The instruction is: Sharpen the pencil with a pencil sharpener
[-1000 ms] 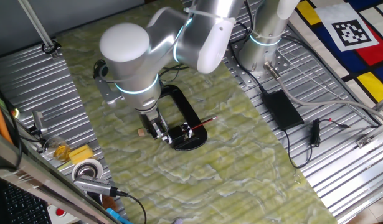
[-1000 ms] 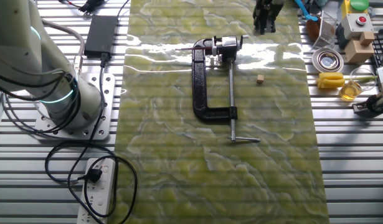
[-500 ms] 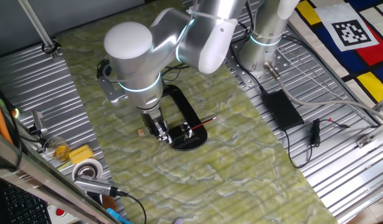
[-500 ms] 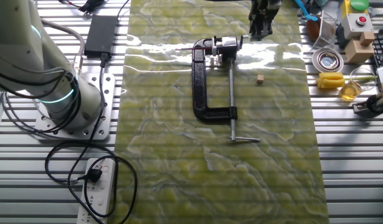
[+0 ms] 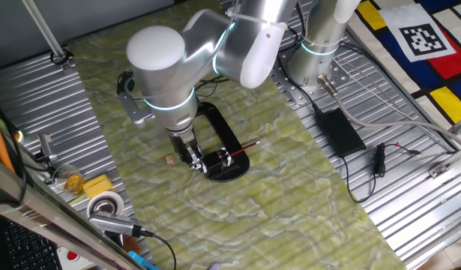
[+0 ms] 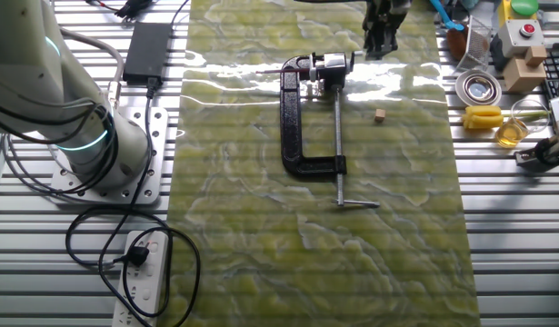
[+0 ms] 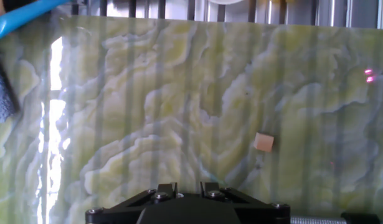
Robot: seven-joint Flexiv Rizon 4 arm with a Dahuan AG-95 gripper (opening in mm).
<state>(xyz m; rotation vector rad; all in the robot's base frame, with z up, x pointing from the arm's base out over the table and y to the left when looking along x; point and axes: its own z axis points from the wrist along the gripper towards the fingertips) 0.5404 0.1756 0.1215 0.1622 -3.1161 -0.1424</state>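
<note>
The C-shaped clamp (image 5: 219,127) is lying flat, gripping the pencil sharpener (image 5: 218,160); the pencil (image 5: 242,148) is sitting in it (apparently); the claw (image 5: 193,160) is hovering alongside, spread unclear.

The table (image 6: 497,263) is ribbed metal with a dull silver shine. On it lies a green-yellow mat (image 6: 252,236) with a marble pattern, smooth and glossy at its 12 o'clock edge. The C-clamp (image 6: 297,136) looks like matt black metal, its screw (image 6: 339,136) bright steel. The small cube (image 7: 263,142) looks like pale wood. The robot arm (image 5: 170,67) has a smooth, satin silver shell.
</note>
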